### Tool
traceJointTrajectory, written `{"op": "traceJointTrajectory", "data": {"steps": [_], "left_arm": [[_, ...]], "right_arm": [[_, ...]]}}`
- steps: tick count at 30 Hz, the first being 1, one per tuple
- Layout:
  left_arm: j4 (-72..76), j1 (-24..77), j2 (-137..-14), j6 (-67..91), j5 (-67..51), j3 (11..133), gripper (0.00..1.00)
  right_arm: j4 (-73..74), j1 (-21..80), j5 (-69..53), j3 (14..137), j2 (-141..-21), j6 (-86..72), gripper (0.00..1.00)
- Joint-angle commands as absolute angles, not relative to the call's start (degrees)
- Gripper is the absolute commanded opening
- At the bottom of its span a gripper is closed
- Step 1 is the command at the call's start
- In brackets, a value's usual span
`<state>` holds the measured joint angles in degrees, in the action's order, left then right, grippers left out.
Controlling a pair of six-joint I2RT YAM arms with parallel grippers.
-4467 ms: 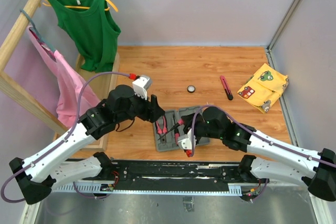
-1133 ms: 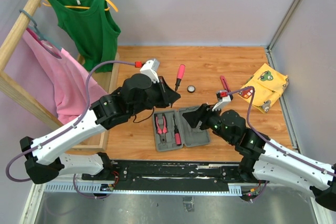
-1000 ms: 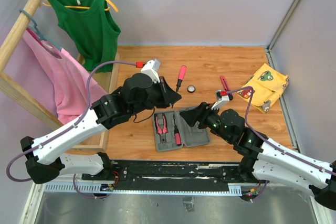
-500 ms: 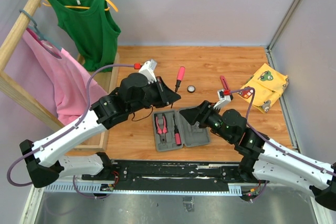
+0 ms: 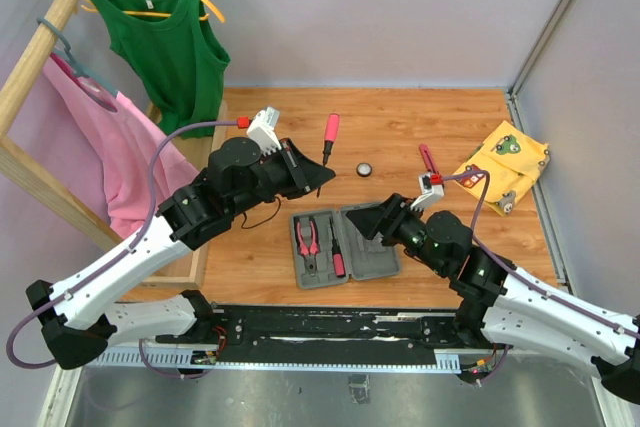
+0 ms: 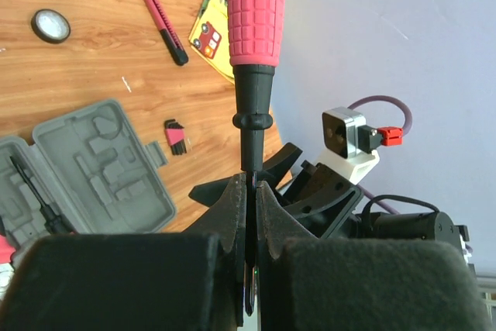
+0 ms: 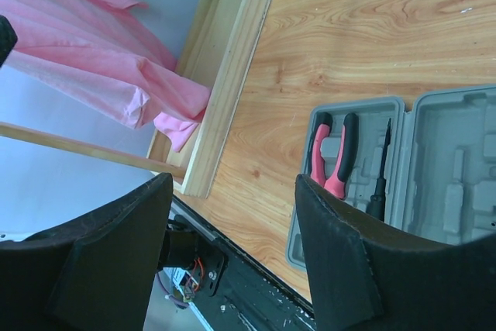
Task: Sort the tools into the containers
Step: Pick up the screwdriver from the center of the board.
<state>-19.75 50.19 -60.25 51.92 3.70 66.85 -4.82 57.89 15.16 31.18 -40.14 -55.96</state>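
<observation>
From above, I am keeping my left end effector (image 5: 322, 173) clamped on the shaft of a pink-handled screwdriver (image 5: 329, 131), raised over the bench (image 5: 400, 117). My right end effector (image 5: 365, 225) is hovering over the open grey tool case (image 5: 368, 259) (lid lying flat), where pliers (image 5: 309, 237) and a second screwdriver (image 5: 336, 255) are sitting in the left half. A round disc (image 5: 366, 169) and a cutter (image 5: 425, 155) are lying farther out.

Through the left wrist camera, my fingers (image 6: 231, 215) are pinching the black shaft, and hex keys (image 6: 177, 136) are lying just beside the case.

Through the right wrist camera, my fingers (image 7: 341, 269) are standing apart, gripping nothing, above the pliers.
</observation>
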Motion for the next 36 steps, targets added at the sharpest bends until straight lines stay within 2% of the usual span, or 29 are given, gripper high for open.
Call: {"op": "traceJointTrajectory", "data": {"steps": [1, 10, 18, 22, 31, 36], "left_arm": [[-18.26, 50.02, -60.80, 51.23, 3.25, 66.32, 0.00], [-13.00, 50.01, -58.04, 48.48, 1.17, 59.66, 0.00], [-11.17, 50.01, -58.18, 47.54, -1.41, 55.89, 0.00], [-9.64, 50.01, -57.39, 47.21, -3.61, 53.53, 0.01], [-7.70, 50.01, -53.98, 42.33, -7.20, 48.71, 0.00], [-8.12, 50.01, -53.26, 40.90, -8.29, 47.78, 0.00]], "right_arm": [[-4.06, 58.89, 17.87, 29.81, -38.07, -56.74, 0.66], [-10.99, 58.90, 20.44, 27.73, -38.63, -58.58, 0.68], [-26.86, 58.89, 22.60, 24.22, -40.08, -58.65, 0.68], [-30.26, 58.89, 23.69, 25.16, -41.67, -56.70, 0.68], [-31.03, 58.71, 23.44, 30.34, -47.49, -57.31, 0.61], [-31.99, 58.67, 21.65, 31.73, -50.12, -58.04, 0.53]]}}
